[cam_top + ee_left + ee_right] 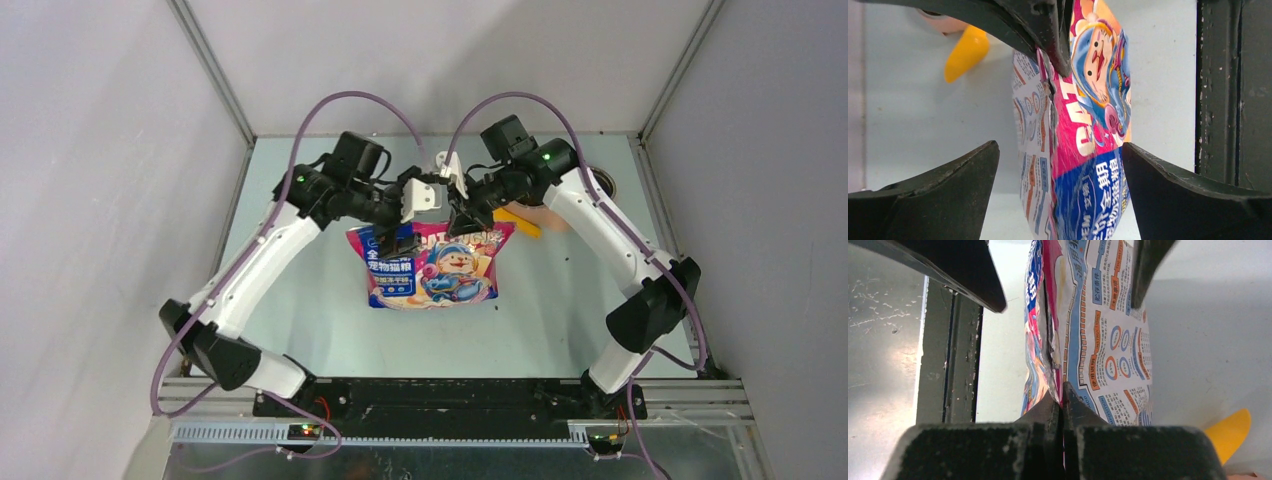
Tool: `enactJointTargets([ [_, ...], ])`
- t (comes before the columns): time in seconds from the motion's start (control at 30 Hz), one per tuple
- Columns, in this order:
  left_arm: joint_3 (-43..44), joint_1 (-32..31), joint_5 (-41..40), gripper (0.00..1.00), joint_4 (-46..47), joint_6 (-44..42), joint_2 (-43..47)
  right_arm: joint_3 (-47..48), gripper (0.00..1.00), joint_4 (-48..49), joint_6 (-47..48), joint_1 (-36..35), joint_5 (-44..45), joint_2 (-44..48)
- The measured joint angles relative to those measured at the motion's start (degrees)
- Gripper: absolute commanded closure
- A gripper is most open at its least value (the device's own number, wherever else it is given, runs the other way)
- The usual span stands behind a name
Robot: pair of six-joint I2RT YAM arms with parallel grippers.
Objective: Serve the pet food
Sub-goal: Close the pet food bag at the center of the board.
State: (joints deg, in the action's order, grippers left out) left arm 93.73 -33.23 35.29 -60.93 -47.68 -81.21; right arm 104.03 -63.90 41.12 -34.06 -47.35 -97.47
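**Left gripper [1059, 147] spread, right gripper [1062, 396] pinching the bag [435, 270]**

My left jaws stand wide, straddling the bag's top edge mid-table. My right jaws clamp that same edge. I can't see the pet food. A yellow scoop [520, 222] lies just right of the bag

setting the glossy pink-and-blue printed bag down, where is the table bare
Bare pale green table left of the bag up to the left arm, in front up to the black base rail, and right of it toward the right arm. Crowded far middle: left gripper, right gripper, yellow plastic scoop.
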Motion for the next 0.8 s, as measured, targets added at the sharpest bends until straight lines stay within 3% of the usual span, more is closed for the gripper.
enactJointTargets([
  [0.07,-0.3,-0.7,-0.6,0.11,-0.2,-0.4,-2.0,0.1,1.00,-0.5,0.1,0.0,-0.1,0.0],
  [0.1,-0.3,-0.7,-0.2,0.30,-0.1,-0.6,-2.6,0.1,1.00,-1.2,0.3,0.2,-0.5,0.0],
  [0.13,-0.3,-0.7,-0.6,0.40,0.0,-0.7,-2.8,0.1,1.00,-1.2,0.5,0.3,-0.5,0.0],
  [0.17,-0.3,-0.7,-0.7,0.58,0.0,-0.8,-2.8,0.1,1.00,-1.3,0.8,0.3,-0.5,0.0],
  [0.2,-0.3,-0.7,-0.6,0.67,-0.1,-0.7,-2.8,0.1,1.00,-1.4,1.1,0.3,-0.4,0.0],
  [0.23,-0.2,-0.7,-0.7,0.83,-0.3,-0.7,-2.8,0.1,1.00,-1.5,1.6,0.3,-0.5,0.0],
  [0.3,-0.1,-0.8,-0.6,0.98,-0.5,-0.5,-2.8,0.1,1.00,-1.5,2.3,0.3,-0.4,0.0],
  [0.37,-0.1,-1.0,-0.6,1.00,-1.0,-0.1,-2.8,0.1,0.96,-1.6,2.9,0.3,-0.4,0.0],
  [0.47,-0.1,-1.0,-0.6,1.00,-1.0,0.4,-2.8,0.1,0.70,-1.6,2.6,0.3,-0.5,0.0],
  [0.53,-0.1,-1.1,-0.7,1.00,-0.9,1.0,-2.6,0.1,0.61,-1.7,1.6,0.3,-0.9,0.0],
  [0.7,-1.4,-1.0,-0.9,1.00,0.5,3.7,-1.5,-1.7,0.59,2.7,-1.9,-0.3,-1.9,0.6],
  [0.8,-2.8,-1.0,-1.0,1.00,1.5,4.7,-0.5,-4.5,0.69,6.9,-4.6,-1.1,-1.8,1.9],
])
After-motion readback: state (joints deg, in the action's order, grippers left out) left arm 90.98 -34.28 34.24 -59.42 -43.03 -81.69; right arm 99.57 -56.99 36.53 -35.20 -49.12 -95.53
